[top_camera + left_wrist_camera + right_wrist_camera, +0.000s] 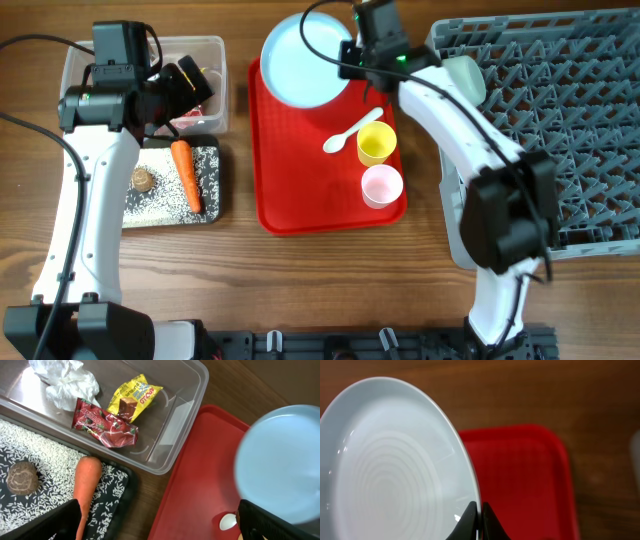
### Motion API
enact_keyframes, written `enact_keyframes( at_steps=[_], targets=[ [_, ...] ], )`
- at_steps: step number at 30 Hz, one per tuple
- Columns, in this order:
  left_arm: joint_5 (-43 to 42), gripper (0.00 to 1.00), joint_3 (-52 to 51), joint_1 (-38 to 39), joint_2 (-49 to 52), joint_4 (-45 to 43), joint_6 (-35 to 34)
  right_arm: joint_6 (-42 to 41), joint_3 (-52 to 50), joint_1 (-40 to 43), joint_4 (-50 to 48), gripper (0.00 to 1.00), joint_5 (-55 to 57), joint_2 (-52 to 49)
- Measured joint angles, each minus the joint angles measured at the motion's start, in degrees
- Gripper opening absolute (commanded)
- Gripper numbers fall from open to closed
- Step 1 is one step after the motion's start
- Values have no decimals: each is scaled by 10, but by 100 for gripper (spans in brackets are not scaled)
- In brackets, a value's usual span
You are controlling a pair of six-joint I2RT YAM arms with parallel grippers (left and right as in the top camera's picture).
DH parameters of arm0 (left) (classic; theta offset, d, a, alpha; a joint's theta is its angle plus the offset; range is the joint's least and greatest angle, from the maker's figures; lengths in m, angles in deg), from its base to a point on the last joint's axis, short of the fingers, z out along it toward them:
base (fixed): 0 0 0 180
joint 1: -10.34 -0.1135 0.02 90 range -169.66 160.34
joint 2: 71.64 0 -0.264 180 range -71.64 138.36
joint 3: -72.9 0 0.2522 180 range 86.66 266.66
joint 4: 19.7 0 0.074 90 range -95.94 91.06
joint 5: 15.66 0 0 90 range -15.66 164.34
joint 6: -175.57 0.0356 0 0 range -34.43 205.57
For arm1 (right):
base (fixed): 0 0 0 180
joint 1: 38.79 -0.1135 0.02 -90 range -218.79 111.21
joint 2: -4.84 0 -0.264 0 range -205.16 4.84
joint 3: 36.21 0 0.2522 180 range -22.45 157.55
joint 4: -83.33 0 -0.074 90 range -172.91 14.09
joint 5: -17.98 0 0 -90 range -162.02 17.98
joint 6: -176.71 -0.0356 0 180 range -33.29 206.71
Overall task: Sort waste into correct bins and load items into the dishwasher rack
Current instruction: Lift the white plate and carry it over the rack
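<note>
Now, the dishwasher rack [560, 110] lies at three o'clock from the red tray [300, 200], whose twelve o'clock end the light blue plate [300, 60] overhangs. The right gripper [479, 519] is clenched on the plate's three o'clock rim, the rack-facing side, so this arm is the nearer; the left gripper [188, 85] gapes empty, well off at nine o'clock.

A robotics lab setup: 2 robot arms [85, 210] at a wooden table [300, 290] with a dishwasher rack [570, 90].
</note>
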Motion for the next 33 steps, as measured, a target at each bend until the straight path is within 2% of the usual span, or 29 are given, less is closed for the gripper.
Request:
enact_keyframes(
  at_steps=[3, 7, 11, 16, 22, 26, 33],
  targets=[
    [0, 100, 0, 0, 0, 0, 0, 42, 0, 0, 37, 4, 68, 60],
    [0, 100, 0, 0, 0, 0, 0, 103, 0, 1, 78, 4, 214, 133],
    [0, 100, 0, 0, 0, 0, 0, 178, 0, 19, 69, 4, 358, 194],
    [0, 100, 0, 0, 0, 0, 0, 273, 0, 74, 51, 4, 461, 221],
    [0, 100, 0, 0, 0, 0, 0, 342, 0, 152, 45, 4, 497, 221],
    [0, 100, 0, 0, 0, 0, 0, 392, 0, 199, 46, 4, 470, 221],
    [0, 100, 0, 0, 0, 0, 0, 431, 0, 273, 44, 4, 426, 210]
  ],
)
